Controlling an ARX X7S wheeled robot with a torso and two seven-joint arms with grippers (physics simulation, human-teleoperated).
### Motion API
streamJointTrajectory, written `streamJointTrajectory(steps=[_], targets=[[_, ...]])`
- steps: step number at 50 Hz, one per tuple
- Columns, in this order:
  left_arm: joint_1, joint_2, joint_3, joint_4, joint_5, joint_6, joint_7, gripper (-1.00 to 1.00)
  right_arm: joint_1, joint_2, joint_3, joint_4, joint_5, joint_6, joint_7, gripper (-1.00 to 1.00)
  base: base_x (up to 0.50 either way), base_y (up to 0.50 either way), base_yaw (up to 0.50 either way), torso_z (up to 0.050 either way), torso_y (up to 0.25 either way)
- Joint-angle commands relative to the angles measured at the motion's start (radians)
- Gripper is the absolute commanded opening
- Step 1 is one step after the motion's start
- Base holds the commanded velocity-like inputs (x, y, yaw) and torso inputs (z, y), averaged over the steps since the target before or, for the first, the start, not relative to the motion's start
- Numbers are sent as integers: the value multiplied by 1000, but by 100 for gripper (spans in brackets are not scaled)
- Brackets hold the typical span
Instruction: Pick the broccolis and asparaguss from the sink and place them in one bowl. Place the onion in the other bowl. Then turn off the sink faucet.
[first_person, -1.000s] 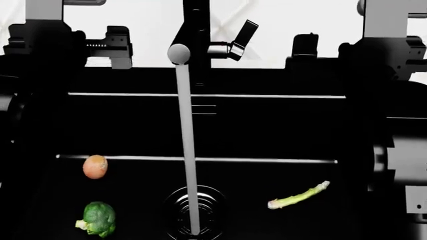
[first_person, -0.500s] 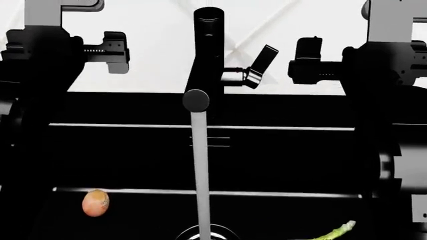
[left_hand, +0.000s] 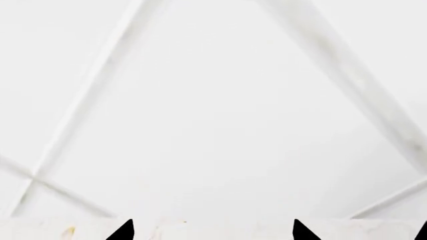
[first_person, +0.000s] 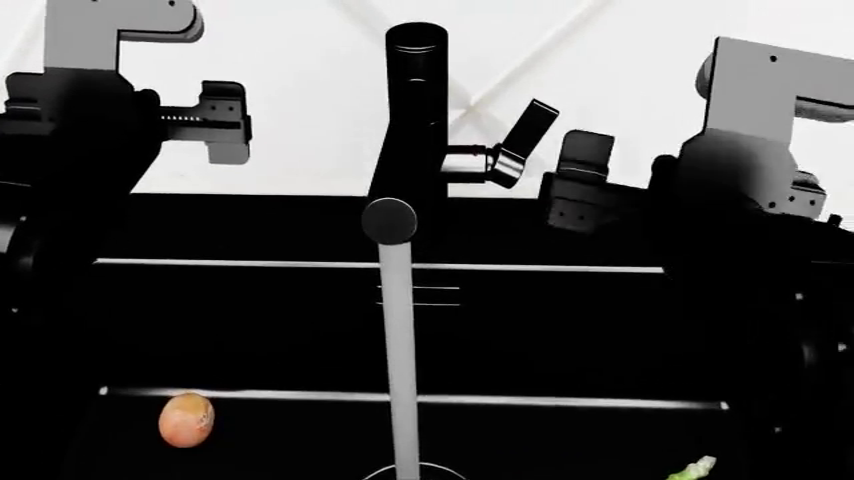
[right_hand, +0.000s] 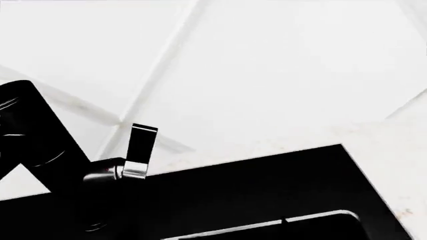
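Note:
The black faucet (first_person: 414, 120) stands at the back middle of the sink and water (first_person: 398, 360) runs from its spout. Its handle (first_person: 521, 135) sticks up to the right and also shows as the handle (right_hand: 137, 150) in the right wrist view. The onion (first_person: 186, 420) lies at the sink's left. Only the asparagus tip (first_person: 691, 468) shows, at the lower right. Broccoli and bowls are out of view. My left gripper (first_person: 207, 120) hangs high at the left; its fingertips (left_hand: 123, 231) stand wide apart on nothing. My right gripper (first_person: 581, 190) hovers just right of the handle, not touching it.
The black sink (first_person: 400, 402) fills the lower half of the head view, with its back rim (first_person: 374, 264) behind it. A white tiled wall (first_person: 294, 60) rises behind the faucet. Both dark arms frame the sides.
The head view has tilted up, so the sink's contents slid down and the broccoli left the frame. My right gripper moved left and down towards the faucet handle.

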Motion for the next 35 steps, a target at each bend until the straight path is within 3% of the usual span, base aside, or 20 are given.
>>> streamJointTrajectory(steps=[1, 11, 20, 27, 35], targets=[[37, -20, -3, 63, -18, -27, -9, 100, -78, -27, 83, -119, 323, 259, 482, 100, 0, 0, 0, 0, 0], [79, -45, 14, 174, -15, -55, -30, 100, -272, -105, 143, -158, 323, 149, 617, 100, 0, 0, 0, 0, 0], [120, -74, 0, 306, -48, -124, -47, 100, -302, -158, 198, -67, 302, -3, 598, 100, 0, 0, 0, 0, 0], [142, -86, 4, 348, -56, -130, -44, 100, -335, -179, 172, 45, 216, -178, 572, 100, 0, 0, 0, 0, 0], [147, -85, -33, 335, -95, -137, -34, 100, -315, -162, 126, 171, 142, -249, 584, 100, 0, 0, 0, 0, 0]])
